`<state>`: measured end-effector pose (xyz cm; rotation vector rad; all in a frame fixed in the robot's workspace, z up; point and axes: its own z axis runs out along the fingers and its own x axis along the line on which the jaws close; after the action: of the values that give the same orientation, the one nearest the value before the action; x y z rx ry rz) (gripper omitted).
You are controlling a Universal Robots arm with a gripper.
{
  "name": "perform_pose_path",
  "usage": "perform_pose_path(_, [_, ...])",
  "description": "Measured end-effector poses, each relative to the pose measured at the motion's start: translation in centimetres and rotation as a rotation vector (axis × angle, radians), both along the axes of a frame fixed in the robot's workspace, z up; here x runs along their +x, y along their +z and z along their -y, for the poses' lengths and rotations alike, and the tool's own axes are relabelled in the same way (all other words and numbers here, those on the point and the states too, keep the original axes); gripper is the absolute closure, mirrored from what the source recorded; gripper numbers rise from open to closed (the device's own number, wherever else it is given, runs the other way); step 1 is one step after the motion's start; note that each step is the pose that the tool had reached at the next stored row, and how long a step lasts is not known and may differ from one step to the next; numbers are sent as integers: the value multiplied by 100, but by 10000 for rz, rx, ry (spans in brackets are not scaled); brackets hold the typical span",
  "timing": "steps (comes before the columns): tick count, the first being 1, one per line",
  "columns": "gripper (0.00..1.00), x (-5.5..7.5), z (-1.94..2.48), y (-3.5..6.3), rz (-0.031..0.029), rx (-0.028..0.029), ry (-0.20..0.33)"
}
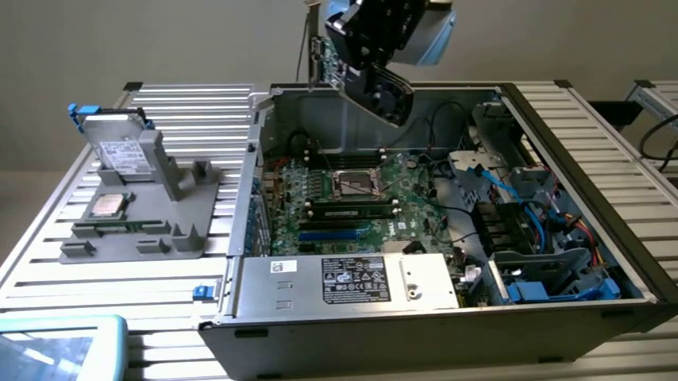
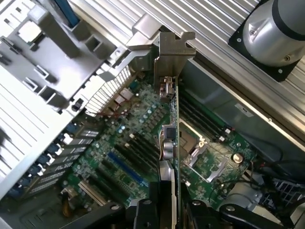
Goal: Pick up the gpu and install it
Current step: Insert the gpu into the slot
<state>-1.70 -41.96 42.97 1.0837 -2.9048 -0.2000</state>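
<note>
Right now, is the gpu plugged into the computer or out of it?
Out. The claw holds the gpu in the air above the open computer case.

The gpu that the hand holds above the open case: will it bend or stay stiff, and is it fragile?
Probably stiff: the gpu runs straight out from the hand, edge-on, with no sag visible. Likely fragile: its fan and board are exposed. The metal bracket at its far end may make it slightly end-heavy.
</note>
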Motion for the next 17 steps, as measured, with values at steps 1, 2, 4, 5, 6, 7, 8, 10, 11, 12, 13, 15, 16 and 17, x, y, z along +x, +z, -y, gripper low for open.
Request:
perform_pose_path(1, [73, 0, 0, 0, 20, 0, 186])
perform_pose_path(2, [73, 0, 0, 0, 38, -1, 360])
perform_pose_path(4, [73, 0, 0, 0, 76, 0, 737])
perform_pose_path(5, [73, 0, 0, 0, 93, 0, 916])
perform_pose_path(6, [73, 0, 0, 0, 111, -1, 1097])
perform_pose_path(7, [73, 0, 0, 0, 128, 0, 1275])
perform_pose_path(8, [73, 0, 0, 0, 147, 1, 1461])
perform_pose_path(10, [73, 0, 0, 0, 180, 1, 1821])
perform_pose_path(11, [73, 0, 0, 0, 197, 1, 2001])
perform_pose_path(12, [73, 0, 0, 0, 214, 0, 2185])
perform_pose_path(13, [73, 0, 0, 0, 230, 0, 2366])
perform_pose_path(15, [73, 0, 0, 0, 262, 1, 2726])
perform_pose_path(16, [73, 0, 0, 0, 279, 1, 2922])
perform_pose_path(17, [73, 0, 0, 0, 294, 1, 3101])
